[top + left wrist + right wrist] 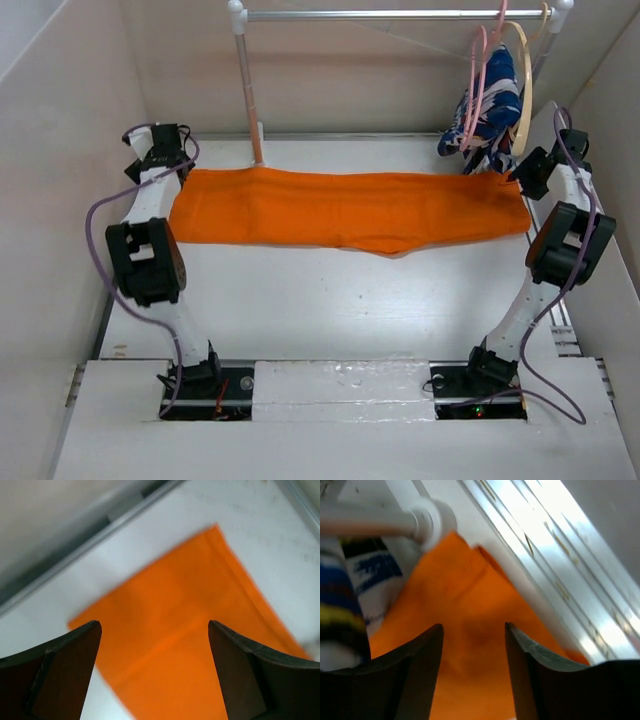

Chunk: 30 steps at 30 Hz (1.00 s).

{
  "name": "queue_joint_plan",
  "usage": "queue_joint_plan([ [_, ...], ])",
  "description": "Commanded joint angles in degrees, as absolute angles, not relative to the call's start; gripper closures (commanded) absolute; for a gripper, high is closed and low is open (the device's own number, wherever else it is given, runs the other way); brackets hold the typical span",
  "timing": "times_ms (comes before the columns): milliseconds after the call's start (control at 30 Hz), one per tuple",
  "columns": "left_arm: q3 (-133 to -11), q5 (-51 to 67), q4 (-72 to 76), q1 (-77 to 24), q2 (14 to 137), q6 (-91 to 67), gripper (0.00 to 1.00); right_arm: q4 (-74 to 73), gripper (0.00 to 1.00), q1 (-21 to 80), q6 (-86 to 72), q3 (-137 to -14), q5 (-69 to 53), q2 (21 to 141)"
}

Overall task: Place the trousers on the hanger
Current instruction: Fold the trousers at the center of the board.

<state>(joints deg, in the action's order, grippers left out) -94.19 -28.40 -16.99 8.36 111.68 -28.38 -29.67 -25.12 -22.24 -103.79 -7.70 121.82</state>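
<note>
The orange trousers (350, 210) lie folded flat in a long strip across the far part of the table. My left gripper (170, 150) is open above their left end (165, 645), the cloth showing between the wide-apart fingers. My right gripper (522, 172) is open just above their right end (470, 630), close to the cloth. The pink hanger (478, 85) hangs on the rail at the far right, next to a tan hanger (524, 90).
A blue-and-white patterned garment (488, 115) hangs on the pink hanger, and also shows in the right wrist view (350, 595). The metal rail (390, 15) stands on a post (248, 90) behind the trousers. Walls close in both sides.
</note>
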Motion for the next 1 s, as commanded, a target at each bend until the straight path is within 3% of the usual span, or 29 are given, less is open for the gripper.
queue_joint_plan([
  [0, -78.7, -20.5, -13.5, 9.9, 97.5, -33.5, 0.16, -23.5, 0.44, -27.5, -20.8, -94.6, -9.7, 111.6],
  [100, -67.5, -12.2, -11.2, 10.5, 91.4, -37.0, 0.18, -22.1, 0.85, -29.0, -20.2, -86.3, -9.8, 106.3],
  [167, -64.6, -9.9, -11.7, 11.2, 90.0, -37.4, 0.18, -22.3, 1.0, -29.0, -19.3, -81.2, -8.4, 102.9],
  [233, -62.2, -9.1, -12.7, 11.3, 90.3, -37.5, 0.16, -20.0, 0.98, -31.0, -19.7, -77.2, -9.7, 101.1],
  [267, -62.0, -8.4, -13.4, 11.3, 90.7, -37.8, 0.14, -19.0, 0.83, -31.8, -21.3, -73.2, -10.9, 100.5],
  [367, -61.8, -4.8, -15.0, 12.6, 92.8, -38.8, 0.13, -14.9, 0.52, -33.0, -23.5, -68.0, -17.0, 98.9],
  [467, -61.0, -0.4, -15.9, 14.0, 94.8, -40.5, 0.13, -13.8, 0.39, -30.4, -23.8, -63.8, -19.2, 97.5],
  [567, -59.2, 3.4, -14.0, 15.7, 96.0, -41.1, 0.12, -12.3, 0.34, -28.9, -24.3, -59.4, -19.3, 96.1],
  [833, -61.8, 6.2, -11.3, 15.7, 104.6, -43.7, 0.15, -1.9, 0.34, -27.8, -30.0, -53.5, -20.0, 101.0],
  [900, -61.7, 5.5, -10.2, 15.7, 105.2, -44.6, 0.27, -1.8, 0.42, -26.4, -31.2, -55.2, -20.0, 103.2],
  [933, -62.0, 5.3, -9.7, 15.7, 106.0, -44.6, 0.34, -2.3, 0.63, -26.4, -31.9, -55.5, -19.2, 103.1],
  [967, -62.3, 4.7, -9.7, 15.7, 106.5, -44.3, 0.57, -2.8, 0.72, -26.4, -32.2, -55.6, -18.8, 102.8],
])
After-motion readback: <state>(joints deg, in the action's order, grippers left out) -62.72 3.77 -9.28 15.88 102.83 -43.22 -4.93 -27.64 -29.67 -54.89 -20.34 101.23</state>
